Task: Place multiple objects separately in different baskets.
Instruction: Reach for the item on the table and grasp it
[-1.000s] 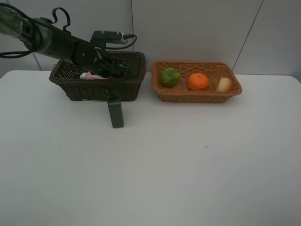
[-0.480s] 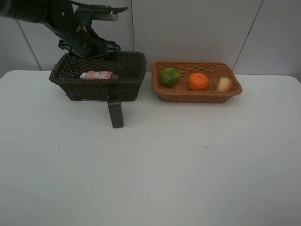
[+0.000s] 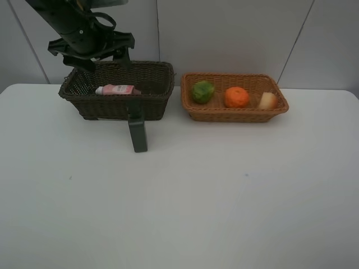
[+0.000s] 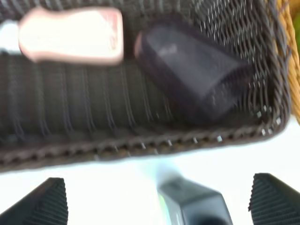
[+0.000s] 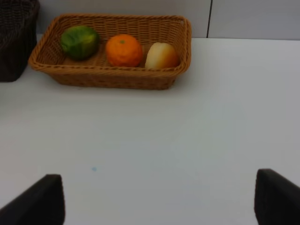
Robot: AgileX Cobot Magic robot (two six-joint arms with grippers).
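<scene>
The dark brown basket (image 3: 112,106) holds the pink white-capped bottle (image 3: 115,89) lying on its side. In the left wrist view that bottle (image 4: 70,35) lies beside the mauve cup (image 4: 192,75), which is tipped over in the same basket (image 4: 70,117). The dark green bottle (image 3: 137,134) stands upright on the table just in front of it. My left gripper (image 4: 159,201) hangs open and empty above the basket's front edge. The tan basket (image 3: 235,115) holds the green fruit (image 3: 202,91), the mandarin (image 3: 236,97) and a pale red-orange fruit (image 3: 268,101). My right gripper (image 5: 157,201) is open and empty over bare table.
My left arm (image 3: 78,28) reaches in from the upper left above the dark basket. The two baskets stand side by side at the table's far edge, against a grey panelled wall. White tabletop (image 3: 224,196) stretches in front of them.
My left gripper has opened fully and lifted up and back out of the dark basket, leaving the cup inside. The right side has not changed.
</scene>
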